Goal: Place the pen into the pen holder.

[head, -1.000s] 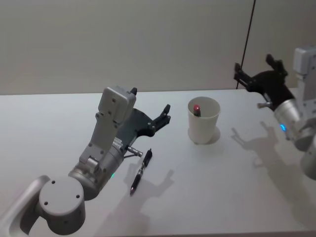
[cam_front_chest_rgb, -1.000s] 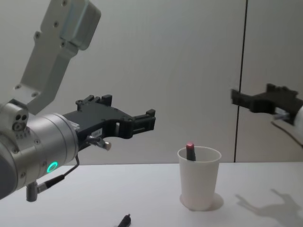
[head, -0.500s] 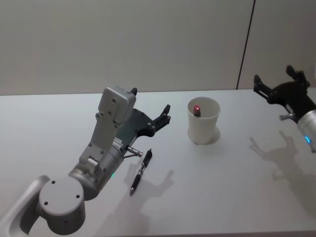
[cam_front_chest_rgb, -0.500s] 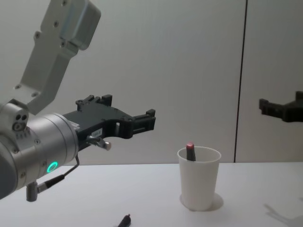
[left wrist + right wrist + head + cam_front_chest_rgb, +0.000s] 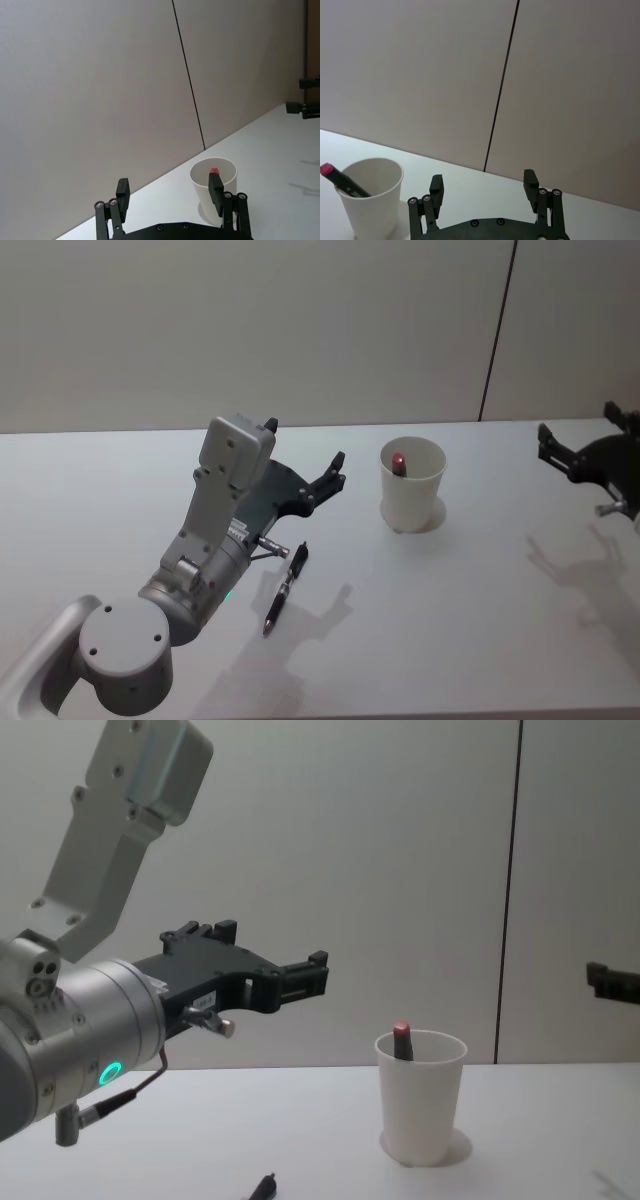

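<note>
Table [image 5: 480, 640] looks slick, so you could tip the light pen holder [image 5: 412, 495], standing mid-table with a red-tipped marker [image 5: 399, 460] inside, or roll the pen [image 5: 285, 590] lying flat beside your left arm [image 5: 215, 530]. Left gripper [image 5: 331, 474] hovers high, level, fingers spread, aimed toward the holder; right gripper [image 5: 483, 179] spread too, raised at far right

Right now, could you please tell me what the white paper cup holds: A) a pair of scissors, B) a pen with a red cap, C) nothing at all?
B: a red-capped pen leans inside the pen holder; the left gripper and right gripper hang open, apart from it.
</note>
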